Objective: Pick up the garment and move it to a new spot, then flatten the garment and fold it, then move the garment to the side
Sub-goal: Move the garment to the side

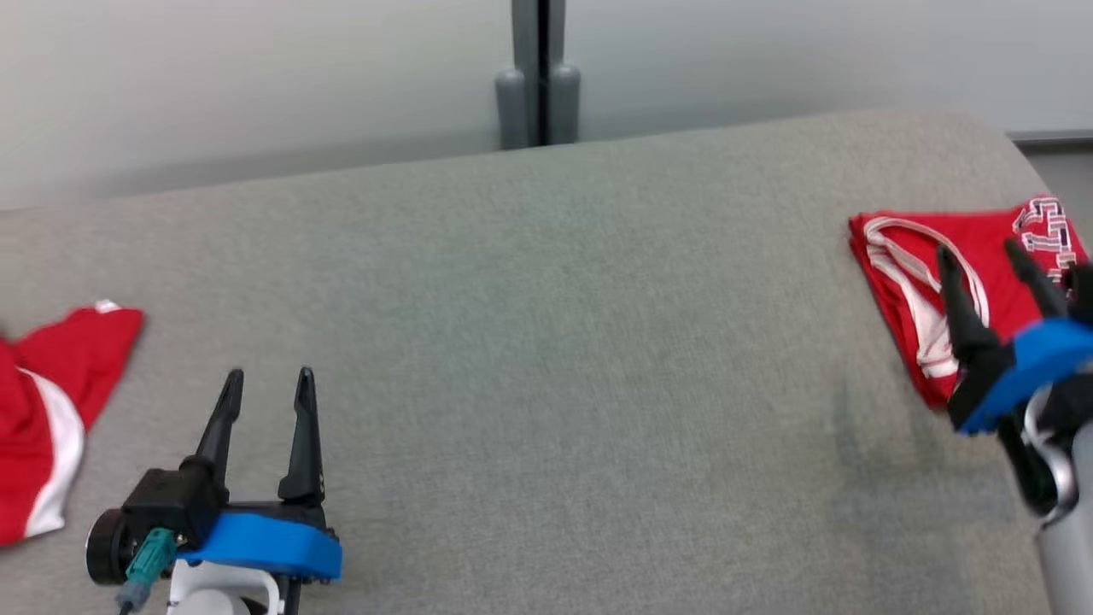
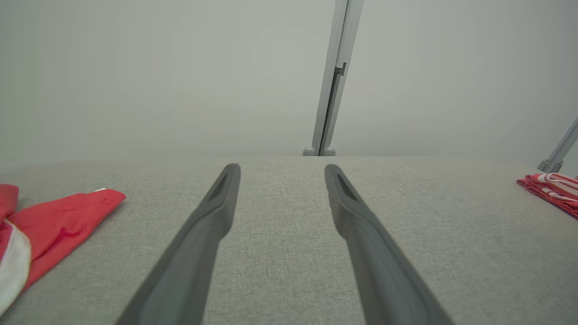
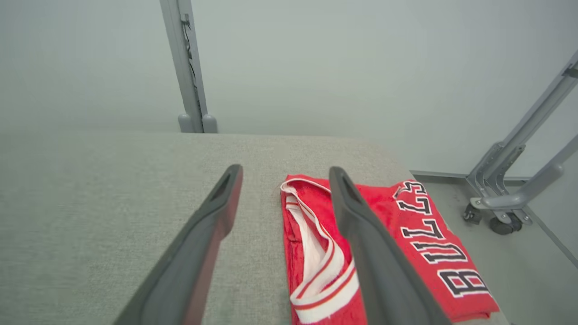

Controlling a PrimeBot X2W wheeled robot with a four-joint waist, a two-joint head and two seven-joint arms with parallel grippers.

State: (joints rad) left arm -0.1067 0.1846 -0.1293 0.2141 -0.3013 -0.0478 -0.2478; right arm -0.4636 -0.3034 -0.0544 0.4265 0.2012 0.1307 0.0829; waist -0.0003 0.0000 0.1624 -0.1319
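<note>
A folded red garment [image 1: 914, 273] with white trim and black-and-white lettering lies at the right end of the grey table [image 1: 529, 342], near its edge. In the right wrist view the garment [image 3: 420, 234] lies flat under and beyond my right fingers, and it shows small at the far right of the left wrist view [image 2: 551, 192]. My right gripper [image 1: 982, 252] hovers over the garment's near part, open, nothing between its fingers. My left gripper [image 1: 269, 376] rests open over bare table at the lower left, its fingers [image 2: 212, 212] apart and empty.
Another red-and-white garment [image 1: 51, 401] lies crumpled at the table's left edge, also seen in the left wrist view [image 2: 49, 225]. A grey post [image 1: 538, 77] stands behind the table. A wheeled metal frame [image 3: 510, 189] stands on the floor off the table's right end.
</note>
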